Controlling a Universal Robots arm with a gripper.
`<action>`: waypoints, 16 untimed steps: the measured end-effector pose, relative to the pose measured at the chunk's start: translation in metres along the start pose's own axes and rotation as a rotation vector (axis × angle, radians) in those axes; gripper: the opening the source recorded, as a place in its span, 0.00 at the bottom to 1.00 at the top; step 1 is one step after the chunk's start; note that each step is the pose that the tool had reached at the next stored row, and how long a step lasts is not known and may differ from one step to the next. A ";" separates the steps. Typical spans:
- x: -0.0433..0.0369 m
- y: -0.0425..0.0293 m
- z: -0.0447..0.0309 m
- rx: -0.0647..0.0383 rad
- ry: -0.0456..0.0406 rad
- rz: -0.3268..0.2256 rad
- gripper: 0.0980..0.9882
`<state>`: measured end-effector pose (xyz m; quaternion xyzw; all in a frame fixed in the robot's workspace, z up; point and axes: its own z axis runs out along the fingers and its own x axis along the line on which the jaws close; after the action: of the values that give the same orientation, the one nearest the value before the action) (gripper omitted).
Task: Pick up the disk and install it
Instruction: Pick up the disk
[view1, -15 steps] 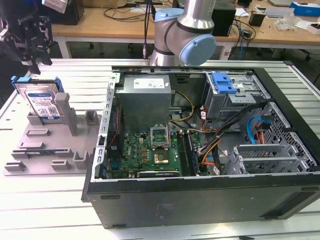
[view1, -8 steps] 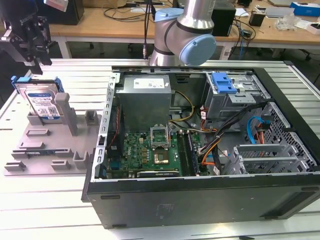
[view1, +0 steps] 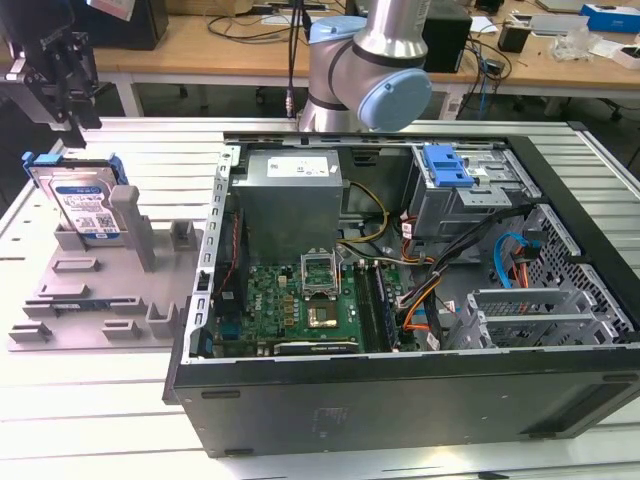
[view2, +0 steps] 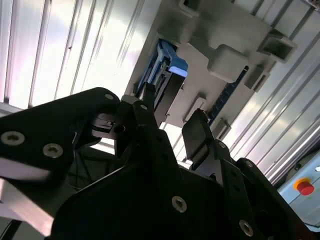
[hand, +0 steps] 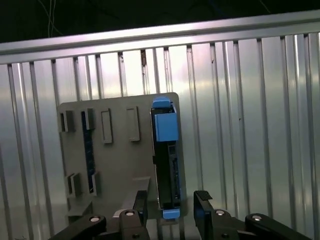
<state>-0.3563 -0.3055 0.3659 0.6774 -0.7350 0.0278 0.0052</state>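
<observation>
I read exterior view: high, angled down over ribbed aluminium worktop (view1: 100, 420) | both wrist views: close, looking past black jaws onto grey plastic holder plate (hand: 115, 160) (view2: 235, 25) | exterior shares that plate

In the exterior view an open case (view1: 400, 400) lies on its side on the slatted desk (view1: 100, 420). Inside it are a green motherboard (view1: 300, 300) at 7 o'clock, a grey power supply (view1: 290, 195) at 11 o'clock and a drive cage (view1: 480, 200) with a blue latch (view1: 447, 165) at 1 o'clock. A grey holder (view1: 100, 290) sits on the desk at 9 o'clock from the case, just beside it, wooden benches (view1: 230, 50) strewn with cables stand at 12 o'clock behind, and in the second wrist view a red button (view2: 303, 186) sits on a pale box near the desk's edge.
</observation>
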 end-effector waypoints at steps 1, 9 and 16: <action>0.0001 0.0009 0.0001 0.000 -0.0001 0.000 0.45; 0.0001 0.0029 0.0013 -0.002 0.0011 0.034 0.45; 0.0006 0.0088 0.0021 -0.002 0.0012 0.035 0.45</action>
<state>-0.3651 -0.3055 0.3636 0.6646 -0.7466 0.0277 0.0057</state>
